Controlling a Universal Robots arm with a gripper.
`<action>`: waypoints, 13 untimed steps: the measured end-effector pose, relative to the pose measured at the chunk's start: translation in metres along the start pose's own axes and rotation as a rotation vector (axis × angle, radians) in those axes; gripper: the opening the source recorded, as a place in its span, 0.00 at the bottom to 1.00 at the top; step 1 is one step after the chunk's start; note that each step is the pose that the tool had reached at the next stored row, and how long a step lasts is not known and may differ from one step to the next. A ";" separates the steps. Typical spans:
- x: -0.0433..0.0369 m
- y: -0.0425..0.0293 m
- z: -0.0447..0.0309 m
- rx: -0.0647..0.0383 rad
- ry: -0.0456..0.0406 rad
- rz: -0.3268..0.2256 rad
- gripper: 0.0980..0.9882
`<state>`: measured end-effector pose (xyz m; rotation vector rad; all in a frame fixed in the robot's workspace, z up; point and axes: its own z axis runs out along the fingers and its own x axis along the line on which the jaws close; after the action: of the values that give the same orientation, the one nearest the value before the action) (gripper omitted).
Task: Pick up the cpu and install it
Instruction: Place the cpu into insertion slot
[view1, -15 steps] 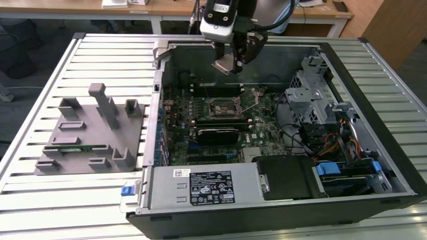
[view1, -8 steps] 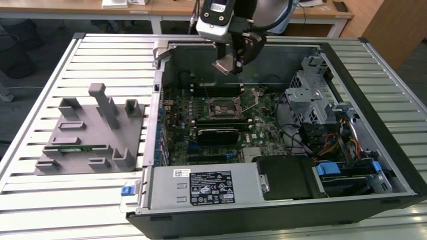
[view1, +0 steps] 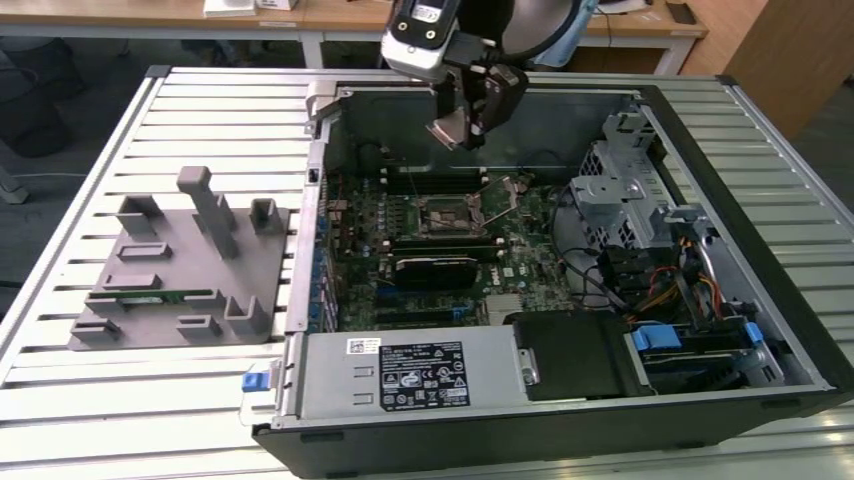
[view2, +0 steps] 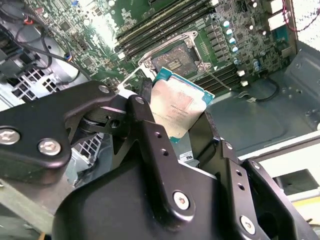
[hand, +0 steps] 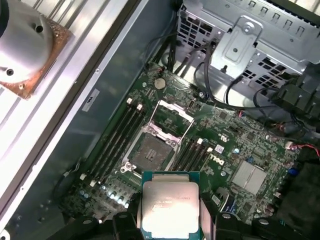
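The cpu (view2: 177, 107) is a flat square chip with a silvery top and a thin rim, and my gripper (view2: 175, 117) is shut on its two opposite edges. In the first wrist view the cpu (hand: 170, 205) hangs over the green motherboard, with the gripper (hand: 170, 222) below it in the picture. The open socket (hand: 150, 152) lies just beyond it, its metal load frame (hand: 172, 112) swung up. In the exterior view the gripper (view1: 461, 128) hovers inside the open computer case, above and slightly behind the socket (view1: 447, 213).
A grey fixture plate (view1: 174, 270) with upright posts and a green memory stick (view1: 154, 295) lies at the exterior view's left. A drive cage (view1: 621, 180), cables and a power supply (view1: 414, 375) crowd the case. My arm's base, on a copper-coloured plate, rests outside the case wall.
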<state>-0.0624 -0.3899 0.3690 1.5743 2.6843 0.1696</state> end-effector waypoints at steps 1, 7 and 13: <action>0.0001 0.0001 0.0002 0.000 -0.0010 0.010 0.50; 0.0010 0.0005 0.0010 -0.002 -0.0075 0.071 0.50; 0.0020 0.0010 0.0019 -0.005 -0.0142 0.134 0.50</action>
<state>-0.0624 -0.3876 0.3673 1.7470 2.5667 0.1664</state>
